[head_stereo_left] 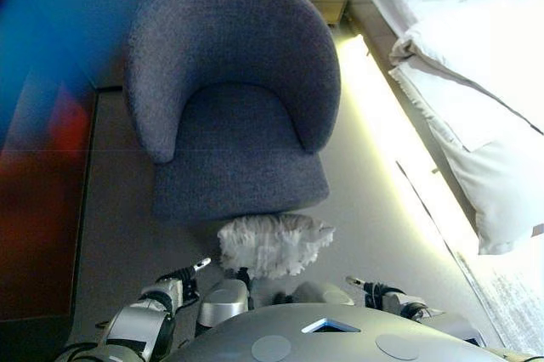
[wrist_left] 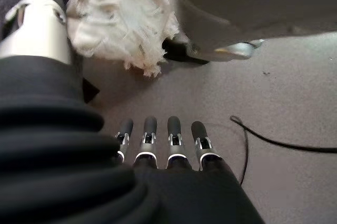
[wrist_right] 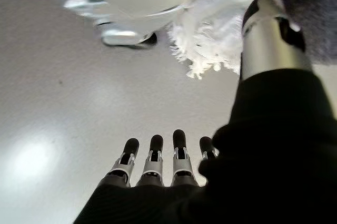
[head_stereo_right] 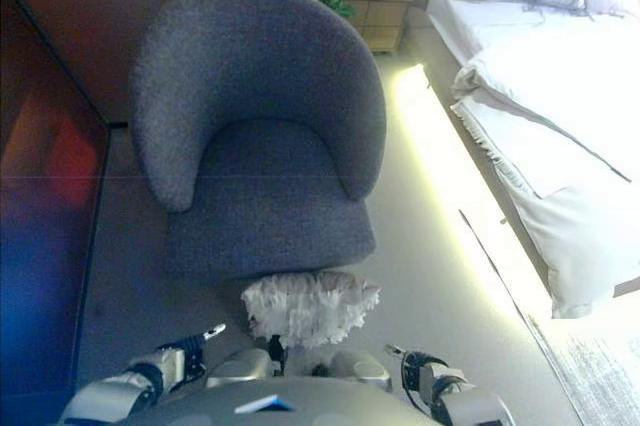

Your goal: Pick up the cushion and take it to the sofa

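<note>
Fluffy white cushion (head_stereo_left: 274, 244) lies on the floor (head_stereo_left: 365, 175) at the front edge of the grey chair (head_stereo_left: 229, 90), with neither hand holding it.

The left hand (wrist_left: 158, 142) and right hand (wrist_right: 158, 163) hang low on either side, fingers straight and side by side, pointing at bare floor; the cushion sits between them, just beyond each thumb, not touched. A white bed (head_stereo_left: 476, 65) stands well to the right.

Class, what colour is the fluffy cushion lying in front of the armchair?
White; the cushion shows best in the left eye view.
</note>
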Controlling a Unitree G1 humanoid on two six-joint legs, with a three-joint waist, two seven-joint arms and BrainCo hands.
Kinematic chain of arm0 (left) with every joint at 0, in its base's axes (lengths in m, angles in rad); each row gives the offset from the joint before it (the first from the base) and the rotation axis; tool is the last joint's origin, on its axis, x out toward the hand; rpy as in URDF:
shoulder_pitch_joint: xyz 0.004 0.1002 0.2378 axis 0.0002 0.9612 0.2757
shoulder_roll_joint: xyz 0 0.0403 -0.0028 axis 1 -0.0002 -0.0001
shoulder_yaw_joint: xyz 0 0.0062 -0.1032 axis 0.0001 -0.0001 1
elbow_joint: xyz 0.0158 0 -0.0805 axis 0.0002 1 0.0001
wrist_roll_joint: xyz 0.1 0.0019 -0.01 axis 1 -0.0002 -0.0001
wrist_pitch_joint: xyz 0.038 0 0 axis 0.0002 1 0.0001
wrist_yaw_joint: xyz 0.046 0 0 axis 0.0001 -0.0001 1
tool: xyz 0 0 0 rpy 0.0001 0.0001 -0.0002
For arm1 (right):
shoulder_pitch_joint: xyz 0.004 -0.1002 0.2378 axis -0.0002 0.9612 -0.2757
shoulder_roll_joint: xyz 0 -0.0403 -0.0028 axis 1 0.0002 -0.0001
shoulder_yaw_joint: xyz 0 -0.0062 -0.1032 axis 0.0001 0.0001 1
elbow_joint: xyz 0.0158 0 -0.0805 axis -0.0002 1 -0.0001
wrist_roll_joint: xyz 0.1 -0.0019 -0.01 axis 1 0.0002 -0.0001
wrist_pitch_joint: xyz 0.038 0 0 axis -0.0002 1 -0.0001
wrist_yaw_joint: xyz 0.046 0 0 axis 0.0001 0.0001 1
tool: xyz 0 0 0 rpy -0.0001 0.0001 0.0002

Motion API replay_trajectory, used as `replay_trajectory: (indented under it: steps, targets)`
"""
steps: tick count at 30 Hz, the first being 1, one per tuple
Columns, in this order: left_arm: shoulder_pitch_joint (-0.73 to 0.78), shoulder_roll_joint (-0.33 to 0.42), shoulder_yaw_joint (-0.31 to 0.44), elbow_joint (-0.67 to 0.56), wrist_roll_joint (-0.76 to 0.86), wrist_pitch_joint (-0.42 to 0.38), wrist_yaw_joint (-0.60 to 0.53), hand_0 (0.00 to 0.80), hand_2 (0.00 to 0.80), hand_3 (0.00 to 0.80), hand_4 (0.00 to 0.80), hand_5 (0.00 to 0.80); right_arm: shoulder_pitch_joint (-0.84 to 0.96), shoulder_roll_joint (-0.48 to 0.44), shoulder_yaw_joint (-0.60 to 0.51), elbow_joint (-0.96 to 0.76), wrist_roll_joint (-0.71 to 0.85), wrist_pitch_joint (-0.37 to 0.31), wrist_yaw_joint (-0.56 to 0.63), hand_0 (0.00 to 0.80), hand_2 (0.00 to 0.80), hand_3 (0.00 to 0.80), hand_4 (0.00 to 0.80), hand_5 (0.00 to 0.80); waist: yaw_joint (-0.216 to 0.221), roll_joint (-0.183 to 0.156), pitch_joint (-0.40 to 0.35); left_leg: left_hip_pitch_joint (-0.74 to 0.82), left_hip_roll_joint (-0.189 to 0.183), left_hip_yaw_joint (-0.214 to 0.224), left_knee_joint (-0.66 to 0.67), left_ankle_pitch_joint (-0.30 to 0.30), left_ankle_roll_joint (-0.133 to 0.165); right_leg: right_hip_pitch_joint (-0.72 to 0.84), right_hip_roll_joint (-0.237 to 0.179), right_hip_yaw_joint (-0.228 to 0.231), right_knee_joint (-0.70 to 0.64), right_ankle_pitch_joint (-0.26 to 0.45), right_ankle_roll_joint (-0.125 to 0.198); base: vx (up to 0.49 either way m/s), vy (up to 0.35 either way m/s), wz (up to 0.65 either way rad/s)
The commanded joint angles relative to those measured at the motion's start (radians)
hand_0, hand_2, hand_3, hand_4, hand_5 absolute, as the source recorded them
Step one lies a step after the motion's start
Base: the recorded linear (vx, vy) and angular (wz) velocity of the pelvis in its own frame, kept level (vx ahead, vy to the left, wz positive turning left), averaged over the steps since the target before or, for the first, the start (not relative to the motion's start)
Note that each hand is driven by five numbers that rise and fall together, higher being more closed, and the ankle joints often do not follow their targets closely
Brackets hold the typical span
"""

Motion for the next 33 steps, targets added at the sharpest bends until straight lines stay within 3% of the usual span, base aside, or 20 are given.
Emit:
replay_trajectory:
  steps: [1, 5, 8, 11, 20, 23, 28, 33]
  targets:
    - [-0.004, -0.041, -0.052, 0.015, -0.004, -0.018, 0.004, 0.0, 0.0, 0.0, 0.0, 0.0, 0.006, -0.052, -0.02, -0.022, 0.012, -0.023, -0.001, 0.0, 0.0, 0.0, 0.0, 0.0, -0.033, 0.067, 0.011, 0.038, 0.04, 0.02, -0.067, 0.041, -0.029, -0.062, 0.021, 0.025, 0.044, 0.094, 0.043, 0.075, -0.017, 0.5]
    - [0.015, -0.051, -0.051, 0.028, -0.013, -0.027, 0.023, 0.0, 0.0, 0.0, 0.0, 0.0, 0.001, -0.049, 0.0, -0.019, 0.025, -0.015, 0.007, 0.0, 0.0, 0.0, 0.0, 0.0, -0.009, 0.07, -0.002, 0.034, 0.003, -0.078, -0.071, 0.032, -0.022, -0.052, 0.008, 0.059, -0.012, 0.113, 0.041, 0.056, -0.074, 0.22]
    - [0.037, -0.058, -0.038, 0.044, -0.012, -0.039, 0.04, 0.0, 0.0, 0.0, 0.0, 0.0, -0.009, -0.039, 0.007, -0.012, 0.037, 0.0, -0.004, 0.0, 0.0, 0.0, 0.0, 0.0, 0.001, 0.082, -0.01, 0.062, -0.01, -0.121, -0.09, 0.028, -0.019, -0.051, -0.008, 0.071, -0.03, 0.133, 0.054, 0.068, -0.102, 0.16]
    - [0.051, -0.066, -0.019, 0.056, -0.036, -0.044, 0.063, 0.0, 0.0, 0.0, 0.0, 0.0, -0.014, -0.034, 0.013, 0.007, 0.01, 0.001, -0.012, 0.0, 0.0, 0.0, 0.0, 0.0, 0.004, 0.092, -0.016, 0.089, -0.016, -0.136, -0.11, 0.02, -0.021, -0.037, -0.024, 0.07, -0.086, 0.162, 0.062, 0.075, -0.106, -0.11]
    - [0.067, -0.08, -0.005, 0.07, -0.062, -0.024, 0.062, 0.0, 0.0, 0.0, 0.0, 0.0, -0.015, -0.038, 0.023, 0.035, -0.049, -0.004, -0.009, 0.0, 0.0, 0.0, 0.0, 0.0, -0.006, 0.105, -0.038, 0.121, -0.022, -0.165, -0.118, 0.006, -0.027, 0.009, -0.008, 0.101, -0.141, 0.167, 0.055, 0.083, -0.068, -0.06]
    - [0.073, -0.087, -0.002, 0.068, -0.078, -0.034, 0.075, 0.0, 0.0, 0.0, 0.0, 0.0, -0.013, -0.036, 0.025, 0.037, -0.043, -0.024, -0.086, 0.0, 0.0, 0.0, 0.0, 0.0, -0.004, 0.103, -0.042, 0.136, -0.019, -0.17, -0.122, 0.001, -0.028, 0.027, -0.008, 0.1, -0.156, 0.168, 0.053, 0.127, -0.081, -0.05]
    - [0.072, -0.071, 0.027, 0.072, -0.072, -0.041, 0.136, 0.0, 0.0, 0.0, 0.0, 0.0, -0.029, -0.063, 0.008, 0.033, -0.071, -0.021, -0.117, 0.0, 0.0, 0.0, 0.0, 0.0, 0.001, 0.101, -0.034, 0.136, -0.013, -0.174, -0.111, -0.004, -0.036, 0.034, -0.005, 0.095, -0.167, 0.169, 0.051, 0.144, -0.092, 0.01]
    - [0.026, -0.047, -0.031, 0.046, 0.014, -0.062, 0.14, 0.0, 0.0, 0.0, 0.0, 0.0, -0.079, -0.095, 0.045, 0.002, -0.057, -0.024, -0.171, 0.0, 0.0, 0.0, 0.0, 0.0, 0.003, 0.116, 0.017, 0.04, -0.013, -0.187, -0.075, 0.014, -0.04, -0.058, -0.003, 0.085, -0.126, 0.17, 0.045, -0.006, -0.069, 0.03]
